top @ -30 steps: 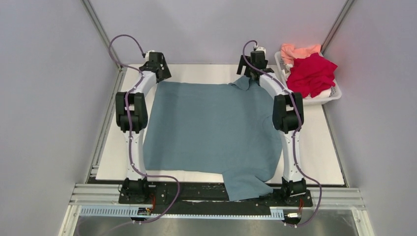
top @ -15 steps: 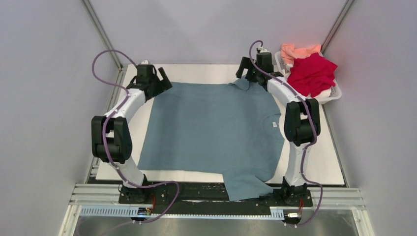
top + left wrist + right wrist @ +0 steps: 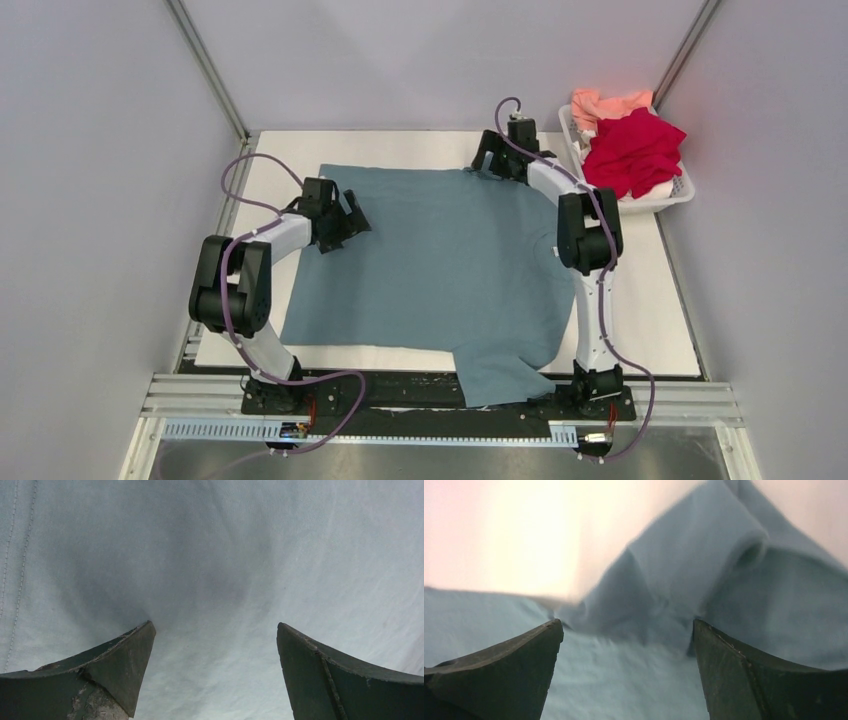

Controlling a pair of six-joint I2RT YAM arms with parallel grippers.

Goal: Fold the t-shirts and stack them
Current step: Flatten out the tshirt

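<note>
Teal tee (image 3: 440,260) spread flat.
Left gripper (image 3: 345,215) over its left edge, right gripper (image 3: 488,160) at its bunched far corner; both jaws wide apart, holding nothing.

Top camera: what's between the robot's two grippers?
Only the spread teal-blue t-shirt lies between the left gripper and right gripper, seen from the top view.
</note>
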